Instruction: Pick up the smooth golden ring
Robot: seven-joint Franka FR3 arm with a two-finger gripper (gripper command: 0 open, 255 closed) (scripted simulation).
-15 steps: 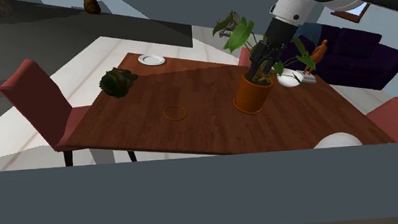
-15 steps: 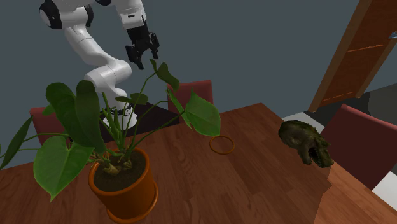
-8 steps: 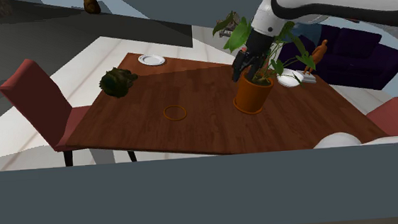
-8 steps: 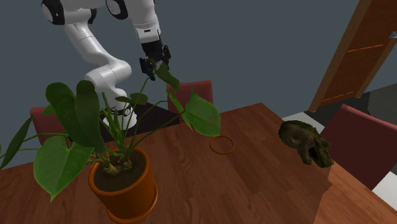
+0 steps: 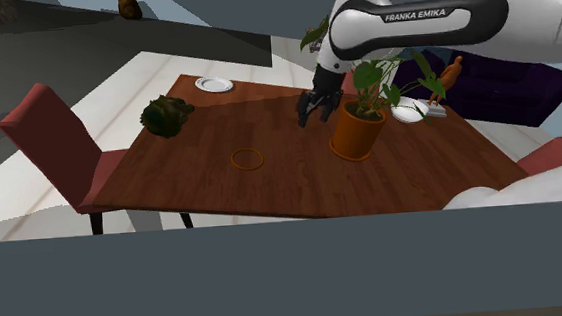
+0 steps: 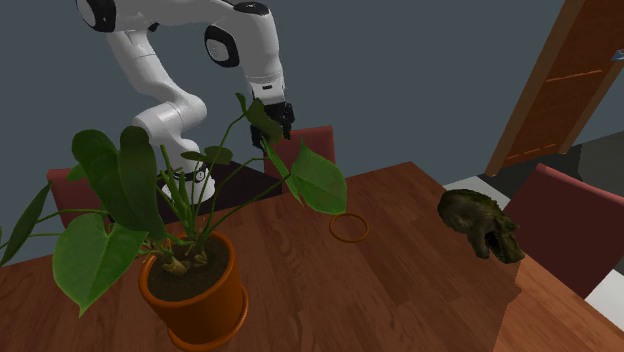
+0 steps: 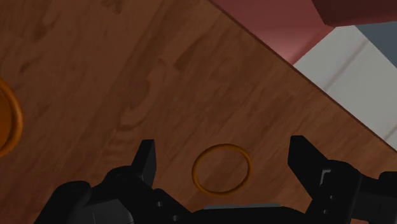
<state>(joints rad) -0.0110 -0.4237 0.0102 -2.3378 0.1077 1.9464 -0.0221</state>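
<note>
"Over the wooden table [image 5: 271,188], where does the gripper [image 5: 312,118] hang?"

"Above the boards and clear of them, just beside the potted plant [image 5: 356,135], on the shoulder view's left of its orange pot. From the second exterior view, one of the plant's big green leaves half covers it."

"And its jaws?"

"Wide apart, with nothing between them but air. The wrist view looks straight down along them at the wood."

"Where is the ring [image 5: 247,158]?"

"Flat on the table, between its middle and the edge where the red chair [image 5: 58,146] stands. It is a thin, smooth hoop of orange gold, and nothing touches it. In the wrist view the ring [image 7: 221,168] shows in the gap between the two black fingers, low against the hand, but neither finger reaches it. The shoulder view shows it well apart from the gripper, lying toward the chair's edge."

"What else is on the table?"

"A dark, mossy dinosaur-head figure [image 6: 482,222] sits near the chair's edge, toward the far corner in the shoulder view. A white plate [image 5: 214,84] lies at that far corner itself. Neither is close to the ring. In the wrist view a curve of the orange pot's rim shows off to one side, well apart from the ring."
</note>
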